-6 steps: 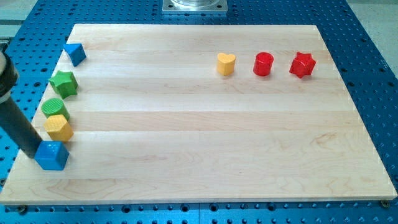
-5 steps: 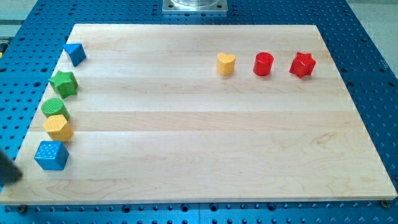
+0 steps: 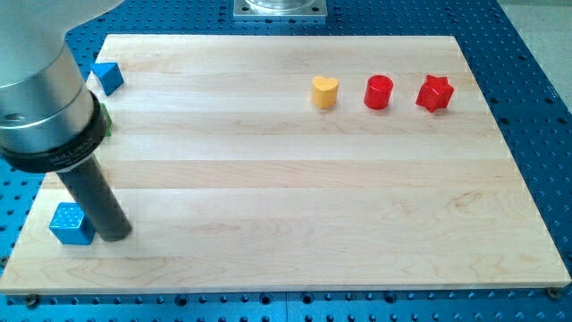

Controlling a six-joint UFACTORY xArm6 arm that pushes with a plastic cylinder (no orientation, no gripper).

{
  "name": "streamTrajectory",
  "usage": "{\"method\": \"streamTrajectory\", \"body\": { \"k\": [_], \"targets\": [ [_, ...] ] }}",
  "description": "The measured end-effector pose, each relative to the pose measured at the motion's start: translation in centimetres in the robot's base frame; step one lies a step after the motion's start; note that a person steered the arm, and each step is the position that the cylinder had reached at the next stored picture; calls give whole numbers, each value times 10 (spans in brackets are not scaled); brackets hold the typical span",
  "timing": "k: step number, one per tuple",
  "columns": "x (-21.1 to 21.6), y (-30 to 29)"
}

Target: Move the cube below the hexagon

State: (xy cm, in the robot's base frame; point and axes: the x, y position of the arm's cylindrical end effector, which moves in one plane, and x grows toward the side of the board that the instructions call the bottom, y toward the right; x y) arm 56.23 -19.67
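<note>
The wooden board [image 3: 295, 179] lies on a blue perforated table [image 3: 536, 107] and carries all the blocks; no block sits off the board.

Arm state: the arm carries no gripper, so there are no jaws to open or close. It ends in a dark rod below a wide grey and black housing [image 3: 40, 98]. My tip [image 3: 113, 236] rests on the board at the view's lower left. It holds nothing. It stands just beside the right face of the blue cube [image 3: 71, 224]; whether it touches that face cannot be told.

Task object: the blue cube sits near the board's left edge, close to the bottom left corner.

Other blocks:
- A blue triangular block [image 3: 108, 76] sits near the top left corner.
- A sliver of a green block [image 3: 105, 119] shows beside the housing; its shape cannot be made out.
- A yellow heart [image 3: 324, 91], a red cylinder [image 3: 379, 91] and a red star [image 3: 435, 93] stand in a row at the view's upper right, apart from one another and well apart from the tip.

The housing hides the board area between the blue triangular block and the blue cube.
</note>
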Motion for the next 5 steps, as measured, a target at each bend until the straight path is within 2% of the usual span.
{"method": "streamTrajectory", "body": {
  "k": [1, 2, 3, 4, 5],
  "targets": [
    [3, -19],
    [2, -10],
    [-67, 27],
    [-86, 20],
    [-75, -2]
  ]
}}
